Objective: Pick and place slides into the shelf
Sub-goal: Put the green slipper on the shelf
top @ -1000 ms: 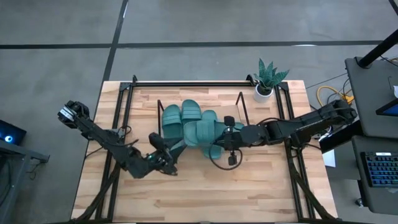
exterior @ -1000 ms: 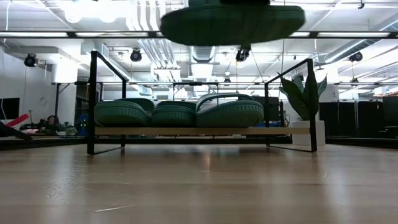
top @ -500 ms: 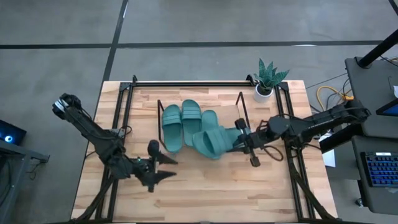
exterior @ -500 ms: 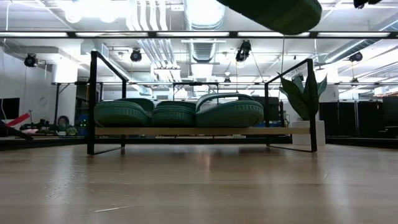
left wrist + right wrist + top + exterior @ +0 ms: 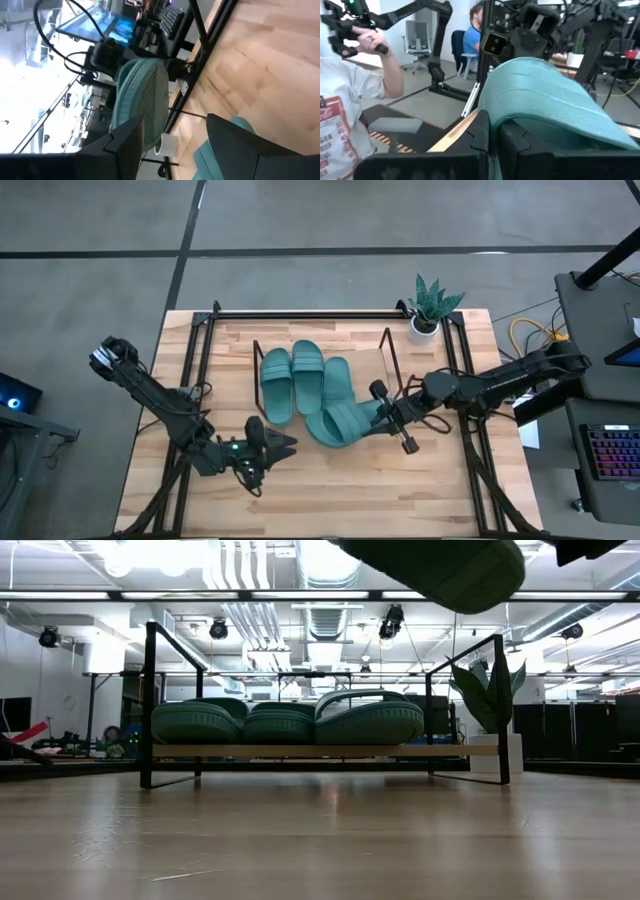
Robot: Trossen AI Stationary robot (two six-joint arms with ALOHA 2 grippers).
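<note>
Three teal slides (image 5: 305, 377) lie side by side on the shelf (image 5: 388, 352), soles on its wood base (image 5: 320, 751). A further slide (image 5: 343, 423) hangs in the air just near of the shelf, high at the top of the low view (image 5: 440, 570), with my right gripper (image 5: 384, 416) shut on it. My left gripper (image 5: 280, 445) stands open near the table's front left, pointing at the held slide (image 5: 142, 100) without touching it. My right gripper pinches the slide's right-hand end (image 5: 530, 107) between its two fingers (image 5: 475, 137), coming level from the table's right side. The slide is lifted clear of table and shelf and juts out from the fingers toward the left, tilted.
A potted plant (image 5: 427, 312) stands at the far right corner. Black frame rails (image 5: 198, 370) (image 5: 466, 405) run along both table sides. Bare wood lies in front of the shelf (image 5: 320, 840). People show beyond the table in the right wrist view (image 5: 350, 100).
My right gripper has carried the slide toward the table's right and slightly toward the near edge, turning it so that it tips. My left gripper has drawn back from the slide's left end toward the near edge and has turned, staying open.
</note>
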